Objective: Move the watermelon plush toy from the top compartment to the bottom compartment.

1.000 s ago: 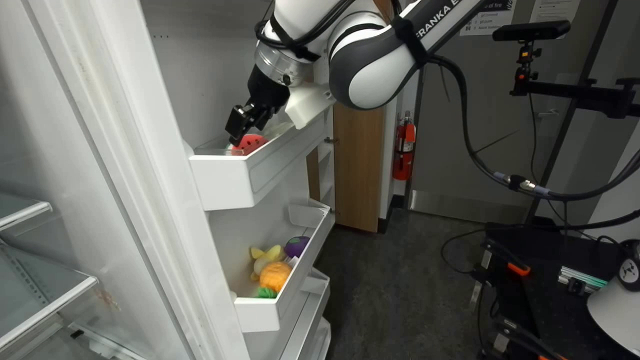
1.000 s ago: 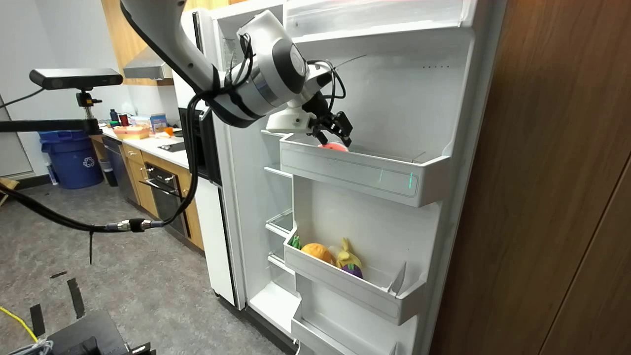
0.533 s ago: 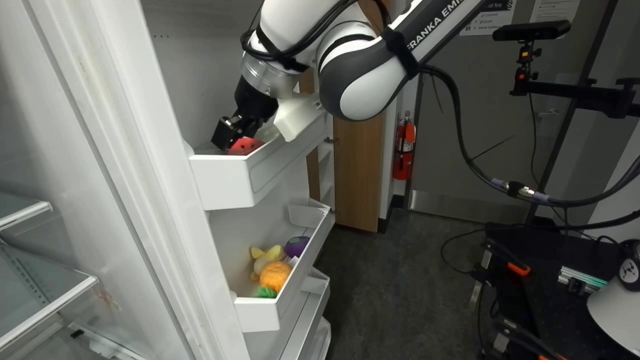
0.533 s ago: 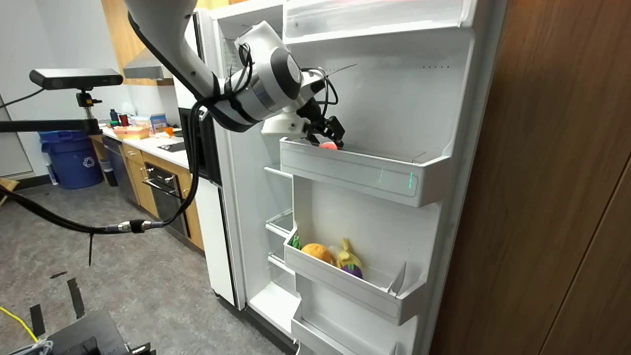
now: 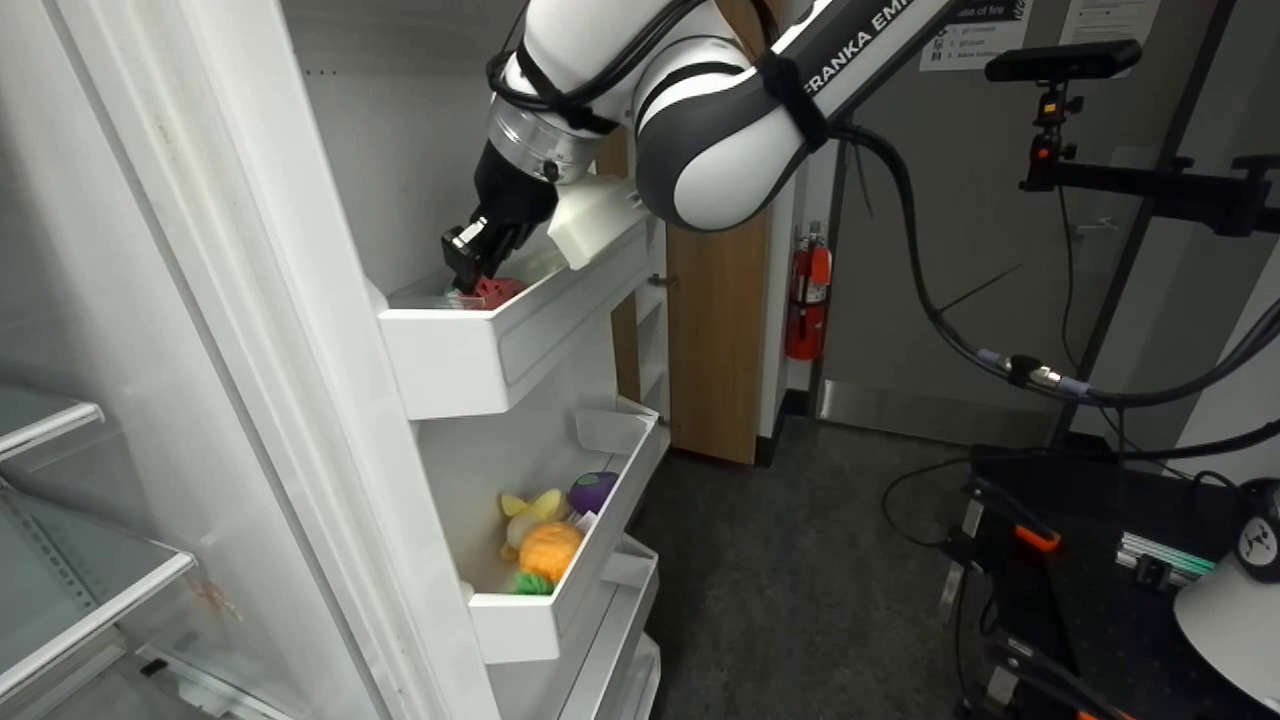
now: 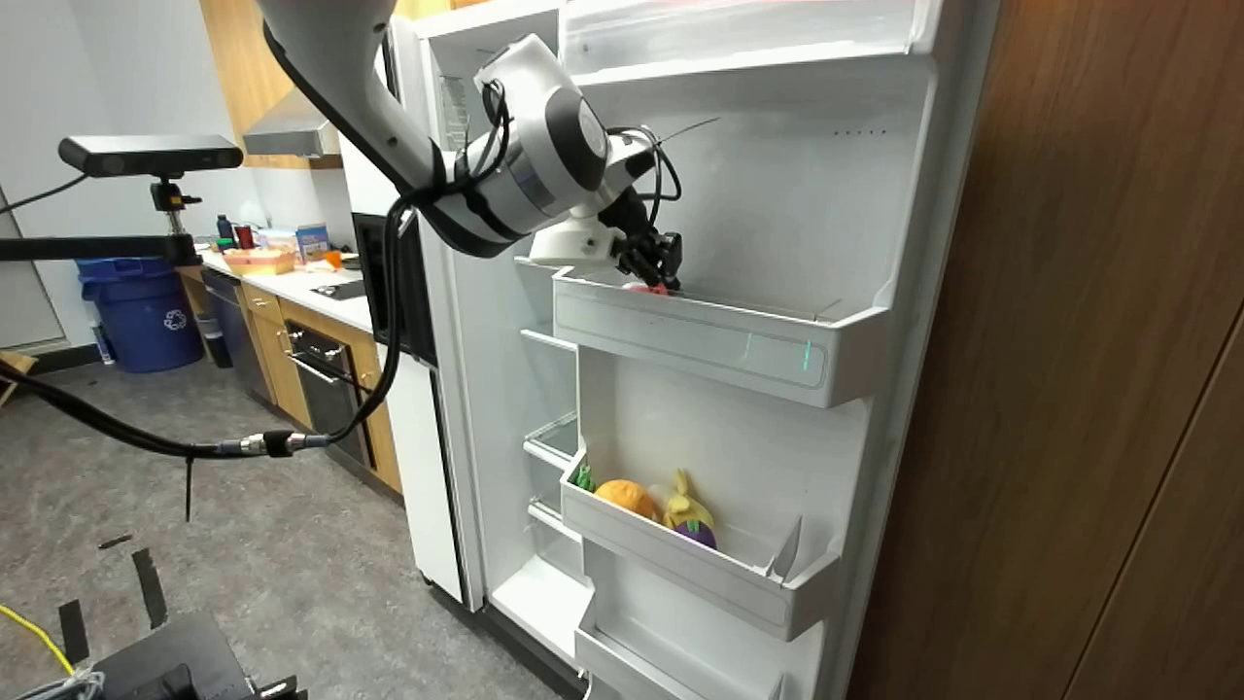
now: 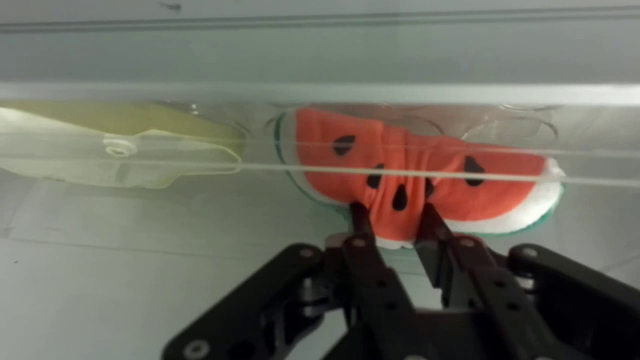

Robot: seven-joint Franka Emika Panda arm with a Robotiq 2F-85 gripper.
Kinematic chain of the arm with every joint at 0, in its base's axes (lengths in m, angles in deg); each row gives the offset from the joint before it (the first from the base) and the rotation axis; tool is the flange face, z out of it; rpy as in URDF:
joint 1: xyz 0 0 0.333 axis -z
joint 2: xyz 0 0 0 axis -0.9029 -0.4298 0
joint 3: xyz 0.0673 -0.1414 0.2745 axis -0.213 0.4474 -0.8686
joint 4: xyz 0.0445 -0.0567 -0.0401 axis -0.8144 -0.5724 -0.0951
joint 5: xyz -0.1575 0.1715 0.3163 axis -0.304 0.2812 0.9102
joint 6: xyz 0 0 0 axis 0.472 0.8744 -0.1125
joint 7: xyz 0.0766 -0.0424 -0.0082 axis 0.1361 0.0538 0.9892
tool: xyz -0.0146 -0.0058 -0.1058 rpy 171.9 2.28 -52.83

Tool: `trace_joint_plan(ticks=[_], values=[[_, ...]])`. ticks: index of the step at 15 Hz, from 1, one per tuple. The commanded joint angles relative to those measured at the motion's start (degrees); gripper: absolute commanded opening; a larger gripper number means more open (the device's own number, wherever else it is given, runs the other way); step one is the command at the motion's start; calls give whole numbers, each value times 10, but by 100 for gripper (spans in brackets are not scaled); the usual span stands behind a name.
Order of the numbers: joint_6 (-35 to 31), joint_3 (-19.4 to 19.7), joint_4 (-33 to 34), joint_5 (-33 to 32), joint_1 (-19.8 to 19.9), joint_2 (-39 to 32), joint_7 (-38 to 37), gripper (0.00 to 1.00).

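Note:
The watermelon plush toy (image 7: 495, 195), red with black seeds and a white and green rim, lies in the top compartment (image 5: 440, 362). My gripper (image 7: 394, 210) reaches down into that bin, its black fingers pressed against both sides of the toy's middle. The cloth is pinched into folds between them, and both ends of the wedge spread outward. In both exterior views only a red patch of the toy (image 5: 502, 290) shows beside the gripper (image 6: 663, 280); the bin's front wall hides the rest. Below hangs the bottom compartment (image 6: 700, 574), a white bin holding other plush toys.
An orange plush (image 5: 550, 552), a yellow plush (image 6: 686, 507) and a purple toy (image 6: 695, 532) sit in the lower bin. Left of the watermelon, a pale translucent plastic piece (image 7: 120, 160) lies in the upper bin. A thin clear edge crosses the wrist view in front of the toy.
The gripper has come down into the top compartment, then shifted slightly. Its jaws, wide apart around the toy half a second ago, are closing and squeezing the toy's middle.

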Motion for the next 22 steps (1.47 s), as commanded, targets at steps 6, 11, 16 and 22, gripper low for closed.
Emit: trace_joint_plan(ticks=[6,11,16,22], values=[[12,-6,6,13,2,15,6,1],[12,-17,-6,47,8,46,18,1],[29,-33,-18,113,14,76,64,1],[86,-38,-36,167,10,109,139,1]])
